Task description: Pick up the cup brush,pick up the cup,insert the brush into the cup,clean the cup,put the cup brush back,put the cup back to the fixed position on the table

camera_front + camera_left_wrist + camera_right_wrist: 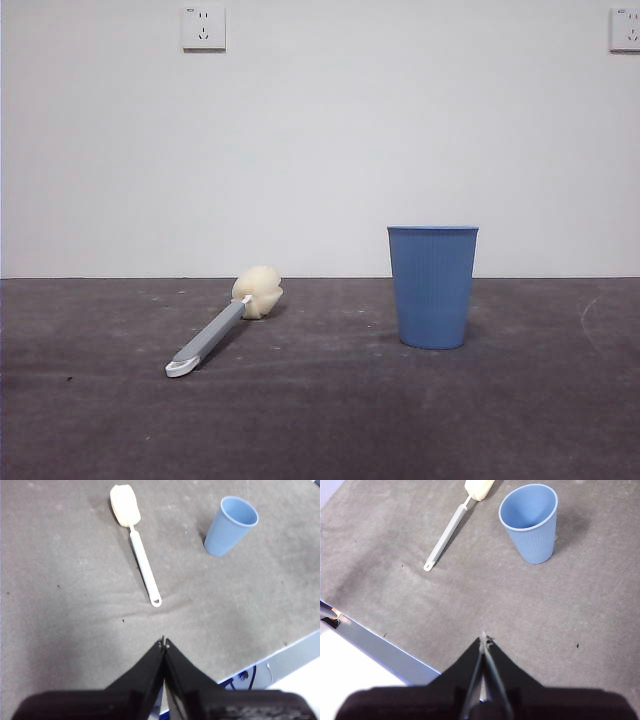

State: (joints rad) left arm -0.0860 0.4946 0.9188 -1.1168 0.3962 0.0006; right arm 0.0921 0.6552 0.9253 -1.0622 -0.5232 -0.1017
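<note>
The cup brush (225, 322) lies flat on the table (320, 420) at the left, its cream sponge head toward the wall and its white looped end toward the front. The blue ribbed cup (432, 286) stands upright to its right, empty inside. In the left wrist view the cup brush (136, 539) and cup (231, 525) lie well ahead of my left gripper (163, 642), which is shut and empty. My right gripper (483, 636) is likewise shut on nothing, hanging back from the cup (531, 522) and cup brush (454, 525). Neither gripper shows in the front view.
A pale wall with two sockets (203, 27) backs the table. The table's front edge (280, 655) shows beside the left gripper, and the same table edge (375, 642) beside the right gripper.
</note>
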